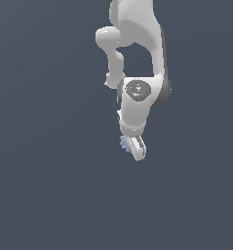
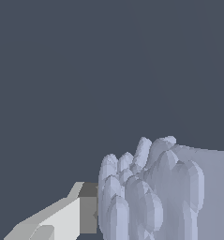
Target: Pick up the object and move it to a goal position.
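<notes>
Grey-blue backdrop everywhere, so there's not much to go on. Most of the object (image 1: 124, 143) is hidden behind the gripper (image 1: 137, 149) in the exterior view, just a pale blue-grey ridged bit poking out on that view's left. The wrist view fills up with it (image 2: 151, 192): a bunch of rounded, lumpy lobes, cut off at the frame edge. One white finger (image 2: 62, 220) with a grey pad sits right against it. The other finger doesn't show, so I honestly can't tell if it's clamped or just touching.
</notes>
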Robot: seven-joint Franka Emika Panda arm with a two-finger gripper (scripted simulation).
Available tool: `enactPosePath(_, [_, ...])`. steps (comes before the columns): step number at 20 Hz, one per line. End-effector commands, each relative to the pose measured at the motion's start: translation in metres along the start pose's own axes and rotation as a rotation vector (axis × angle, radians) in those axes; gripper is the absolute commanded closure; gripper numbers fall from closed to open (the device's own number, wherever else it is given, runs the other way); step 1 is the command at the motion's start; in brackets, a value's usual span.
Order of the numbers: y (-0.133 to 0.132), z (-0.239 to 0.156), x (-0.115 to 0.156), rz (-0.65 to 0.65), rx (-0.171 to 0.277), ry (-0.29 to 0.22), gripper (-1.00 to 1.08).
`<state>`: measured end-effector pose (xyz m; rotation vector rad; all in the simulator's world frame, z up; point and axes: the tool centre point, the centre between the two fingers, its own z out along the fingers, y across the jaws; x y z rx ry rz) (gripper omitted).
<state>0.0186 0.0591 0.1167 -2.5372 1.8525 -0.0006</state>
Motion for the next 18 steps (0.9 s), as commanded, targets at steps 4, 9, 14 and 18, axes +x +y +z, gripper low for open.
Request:
enactPosePath(4, [-0.015, -0.036, -0.049, 0.000, 0.000, 0.000, 1.08])
enactPosePath(9, [-0.024, -0.056, -0.077, 0.000, 0.000, 0.000, 1.08])
enactPosePath(14, [-0.029, -0.063, -0.088, 0.000, 0.000, 0.000, 1.08])
enactPosePath(18, [-0.029, -0.062, -0.086, 0.000, 0.000, 0.000, 1.08])
